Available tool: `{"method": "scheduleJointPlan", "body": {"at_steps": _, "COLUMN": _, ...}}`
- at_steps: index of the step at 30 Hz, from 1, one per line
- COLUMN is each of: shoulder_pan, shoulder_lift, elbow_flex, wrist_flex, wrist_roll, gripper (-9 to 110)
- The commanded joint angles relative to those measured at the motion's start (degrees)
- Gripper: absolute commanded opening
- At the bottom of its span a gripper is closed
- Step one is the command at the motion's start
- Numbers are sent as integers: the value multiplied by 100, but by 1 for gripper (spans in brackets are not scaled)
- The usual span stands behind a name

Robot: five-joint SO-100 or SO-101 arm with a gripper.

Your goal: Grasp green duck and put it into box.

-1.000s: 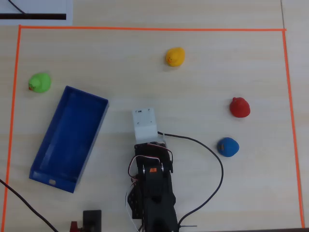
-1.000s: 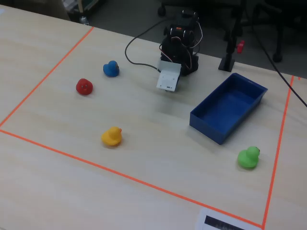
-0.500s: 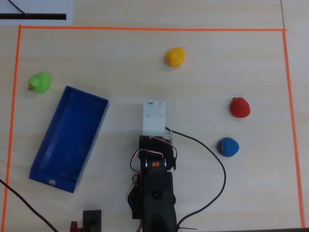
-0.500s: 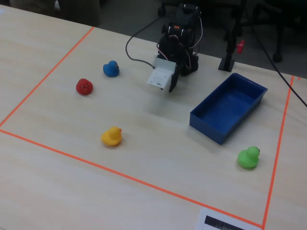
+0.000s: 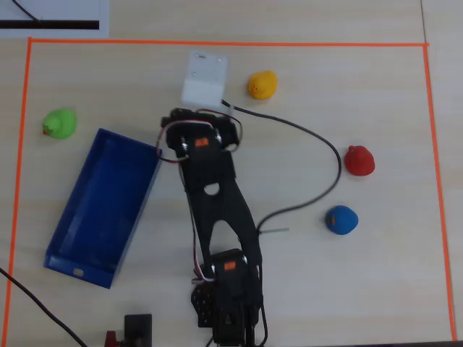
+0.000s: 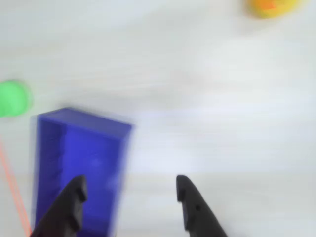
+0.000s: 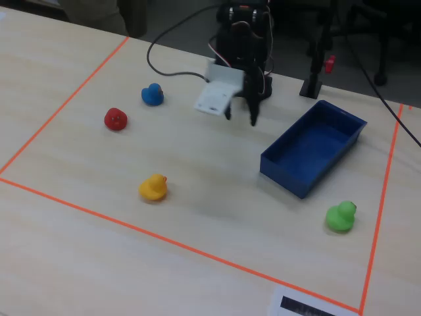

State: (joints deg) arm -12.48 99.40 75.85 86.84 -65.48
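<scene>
Overhead view shows the small rounded bright-green toy duck (image 5: 59,123) beside the long dark-blue shallow open box (image 5: 69,262). It looks light, probably squashy and slick; pinching its plump body seems best. The black two-finger gripper (image 6: 131,190) is partly open, holding nothing.

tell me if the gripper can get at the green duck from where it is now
Probably yes. The gripper is open and empty, and the green duck sits alone on bare table just beyond the box; only that low tray lies near the path.
</scene>
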Motion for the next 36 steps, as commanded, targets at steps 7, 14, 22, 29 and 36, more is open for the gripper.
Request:
{"method": "scheduleJointPlan", "body": {"at_steps": 7, "shoulder_pan": -2452, "shoulder_lift": -1169, "elbow_flex": -1995, "wrist_flex": 264, "wrist_roll": -88, "gripper": 26}}
{"method": "scheduleJointPlan", "body": {"at_steps": 14, "shoulder_pan": -2865, "shoulder_lift": -2329, "elbow_flex": -2382, "wrist_flex": -185, "wrist_roll": -141, "gripper": 40}}
{"method": "scheduleJointPlan", "body": {"at_steps": 22, "shoulder_pan": -2593, "shoulder_lift": -3639, "elbow_flex": -3788, "wrist_flex": -439, "wrist_roll": 18, "gripper": 40}}
{"method": "scheduleJointPlan", "body": {"at_steps": 29, "shoulder_pan": -2672, "shoulder_lift": -3841, "elbow_flex": -3744, "wrist_flex": -1354, "wrist_roll": 123, "gripper": 40}}
{"method": "scheduleJointPlan", "body": {"at_steps": 36, "shoulder_pan": -2804, "shoulder_lift": -4113, "elbow_flex": -3498, "wrist_flex": -1916, "wrist_roll": 237, "gripper": 39}}
